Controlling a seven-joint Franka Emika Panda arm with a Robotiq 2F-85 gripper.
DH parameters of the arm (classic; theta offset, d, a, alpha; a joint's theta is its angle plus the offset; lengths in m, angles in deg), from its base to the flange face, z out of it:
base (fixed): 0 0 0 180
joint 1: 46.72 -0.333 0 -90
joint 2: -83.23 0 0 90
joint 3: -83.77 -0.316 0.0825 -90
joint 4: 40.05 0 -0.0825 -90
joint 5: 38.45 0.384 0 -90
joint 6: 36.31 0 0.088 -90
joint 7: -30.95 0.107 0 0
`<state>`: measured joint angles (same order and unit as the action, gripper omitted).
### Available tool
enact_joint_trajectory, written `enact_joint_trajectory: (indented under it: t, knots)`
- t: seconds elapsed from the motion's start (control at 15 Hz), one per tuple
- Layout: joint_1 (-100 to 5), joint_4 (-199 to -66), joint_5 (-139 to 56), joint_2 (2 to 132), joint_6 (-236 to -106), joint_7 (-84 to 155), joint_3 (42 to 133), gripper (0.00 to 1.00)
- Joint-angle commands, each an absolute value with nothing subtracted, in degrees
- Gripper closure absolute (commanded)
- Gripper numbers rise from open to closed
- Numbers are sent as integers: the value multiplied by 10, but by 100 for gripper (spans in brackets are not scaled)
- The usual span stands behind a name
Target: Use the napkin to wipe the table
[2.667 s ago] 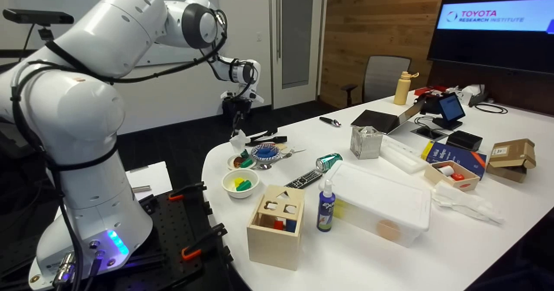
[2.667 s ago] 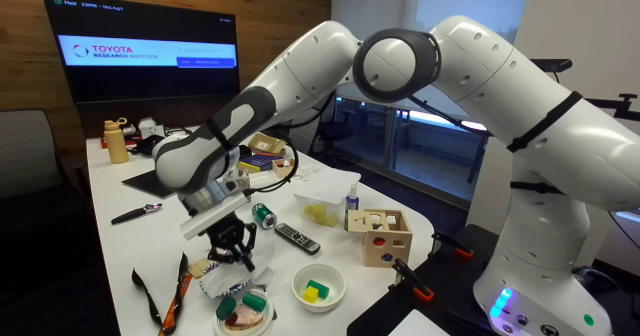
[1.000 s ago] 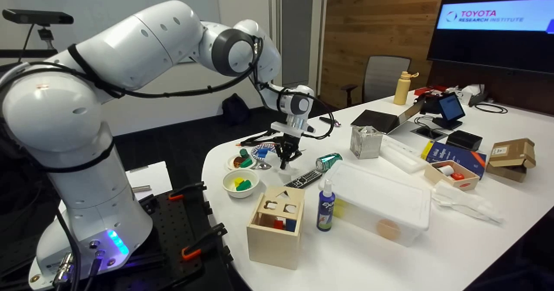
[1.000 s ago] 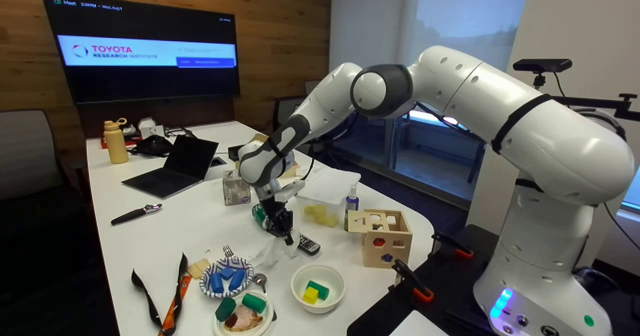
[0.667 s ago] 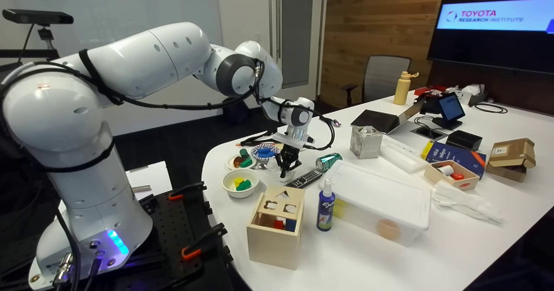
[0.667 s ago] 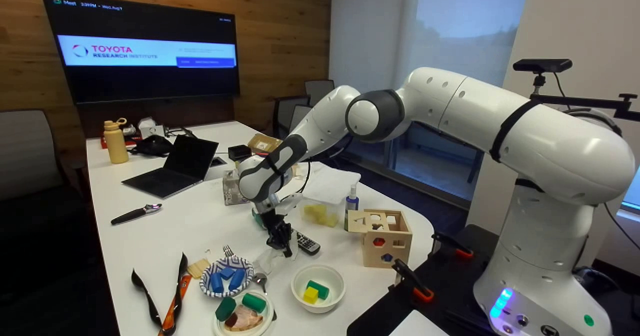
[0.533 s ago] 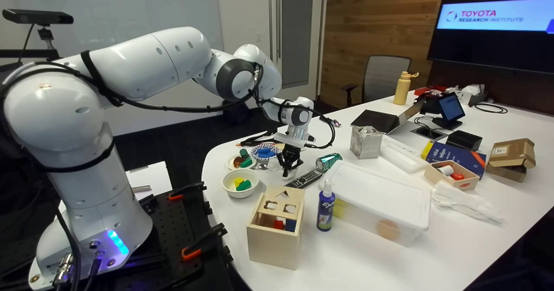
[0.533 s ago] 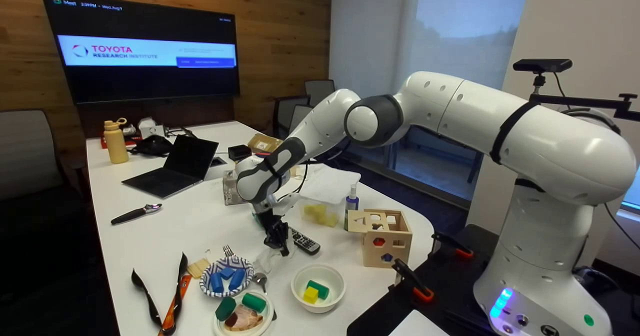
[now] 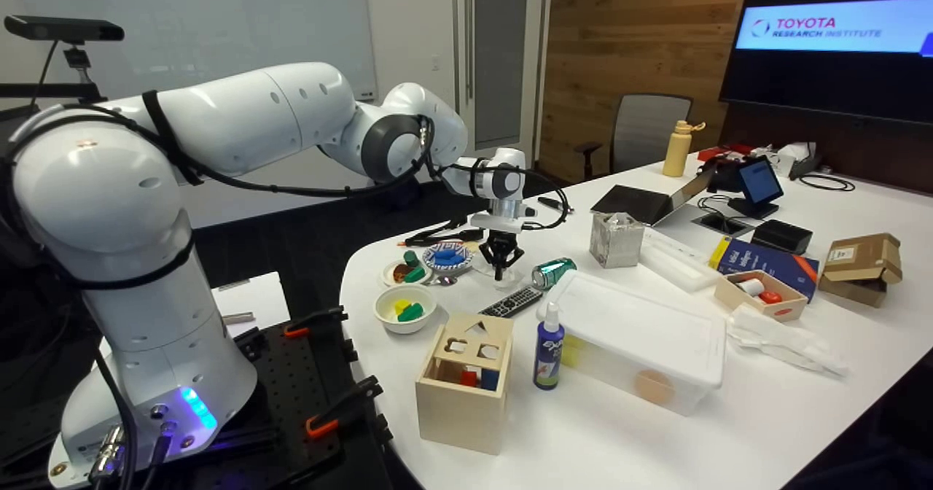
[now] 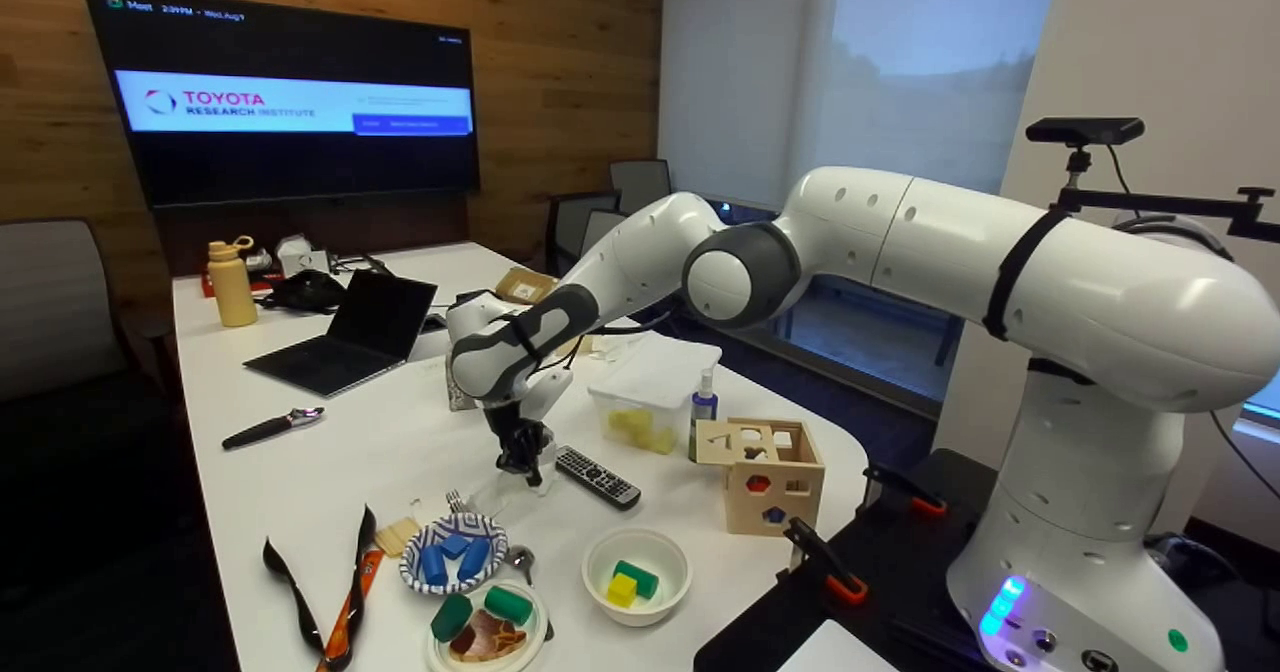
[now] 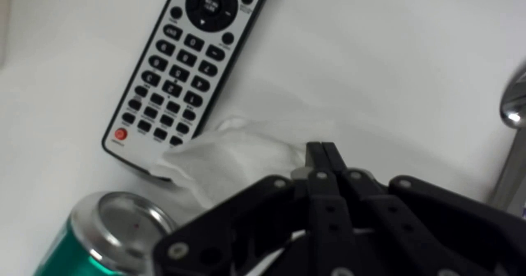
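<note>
The white glossy table (image 9: 619,439) fills most of both exterior views, also (image 10: 330,472). My gripper (image 9: 498,275) points down close over it, also seen in an exterior view (image 10: 535,477). In the wrist view the gripper (image 11: 321,143) has its fingertips together, shut on a thin white napkin (image 11: 242,152). The napkin spreads beside the fingers on the table and its edge touches the remote's end. It looks faint and sheer around the fingertips in an exterior view (image 9: 509,278). The part pinched between the fingers is hidden.
A remote (image 11: 176,74) and a green can (image 11: 94,243) lie close beside the gripper. A spoon (image 11: 515,157), a patterned bowl (image 10: 480,522) and a white bowl (image 10: 637,615) stand nearby. A plastic box (image 9: 641,322), tissue box (image 9: 617,242), spray bottle (image 9: 549,355) and wooden box (image 9: 466,410) surround the area.
My gripper came down from over the patterned bowl towards the remote, dragging the napkin. In the last half second it shifted away from the white bowl towards the can, with the napkin following.
</note>
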<state>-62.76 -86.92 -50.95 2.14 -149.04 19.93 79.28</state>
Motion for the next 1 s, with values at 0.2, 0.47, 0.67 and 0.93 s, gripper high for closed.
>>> enact_joint_trajectory:
  t: [0.2,0.47,0.67,0.93]
  knots:
    - [-616,-833,-480,-7,-1455,146,778,100]
    - [-611,-851,-468,17,-1386,133,756,100]
    - [-609,-864,-462,37,-1313,138,738,100]
    - [-597,-871,-432,31,-1203,153,722,100]
